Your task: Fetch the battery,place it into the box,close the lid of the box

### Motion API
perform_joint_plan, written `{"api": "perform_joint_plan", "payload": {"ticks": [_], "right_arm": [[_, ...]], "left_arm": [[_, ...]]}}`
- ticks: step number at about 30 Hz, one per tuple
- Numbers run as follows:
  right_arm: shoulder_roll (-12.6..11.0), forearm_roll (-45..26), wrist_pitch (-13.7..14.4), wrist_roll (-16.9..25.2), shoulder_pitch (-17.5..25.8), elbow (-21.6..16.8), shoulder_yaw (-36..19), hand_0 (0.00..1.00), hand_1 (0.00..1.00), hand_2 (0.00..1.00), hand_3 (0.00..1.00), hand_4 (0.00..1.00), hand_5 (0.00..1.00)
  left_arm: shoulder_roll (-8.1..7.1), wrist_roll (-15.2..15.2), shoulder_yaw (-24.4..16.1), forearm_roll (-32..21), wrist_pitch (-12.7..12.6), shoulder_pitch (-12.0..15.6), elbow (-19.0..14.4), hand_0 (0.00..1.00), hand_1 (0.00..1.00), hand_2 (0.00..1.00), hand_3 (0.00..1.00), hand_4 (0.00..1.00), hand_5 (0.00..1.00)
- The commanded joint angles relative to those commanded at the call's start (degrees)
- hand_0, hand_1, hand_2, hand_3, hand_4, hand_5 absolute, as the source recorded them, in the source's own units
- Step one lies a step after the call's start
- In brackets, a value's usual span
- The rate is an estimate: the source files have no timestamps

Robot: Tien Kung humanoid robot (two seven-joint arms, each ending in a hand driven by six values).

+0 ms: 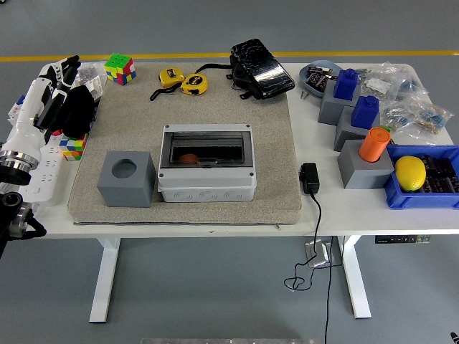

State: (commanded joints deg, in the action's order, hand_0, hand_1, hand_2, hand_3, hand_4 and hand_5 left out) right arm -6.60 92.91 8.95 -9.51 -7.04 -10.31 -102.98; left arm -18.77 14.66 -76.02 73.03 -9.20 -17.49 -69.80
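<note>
The grey box [206, 185] sits mid-mat with its smoky see-through lid [206, 150] lying flat over it. Through the lid a small orange-red object [188, 158], apparently the battery, shows inside at the left. Left of the box stands a grey holder block [126, 179] whose round hole is empty. My left arm lies along the table's left edge, and its hand [63, 69] rests near the far left corner with fingers loosely extended and nothing in them. The right arm is out of view.
An orange cylinder [374, 144] stands on a grey block at right, beside blue blocks [346, 84] and a blue bin [423, 192] holding a lemon [410, 173]. Tape measures [183, 81], a black pouch [261, 68], Rubik's cubes [120, 69] and a charger [310, 177] also lie about.
</note>
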Motion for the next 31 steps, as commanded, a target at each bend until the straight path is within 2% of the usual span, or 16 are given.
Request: {"api": "perform_joint_plan", "payload": {"ticks": [31], "right_arm": [[-0.32, 0.07, -0.06, -0.11, 0.50, 0.00, 0.37, 0.848, 0.848, 0.812, 0.855, 0.998, 0.998]], "left_arm": [[-0.19, -0.05, 0.54, -0.15, -0.05, 0.49, 0.01, 0.939, 0.921, 0.904, 0.886, 0.998, 0.998]]}}
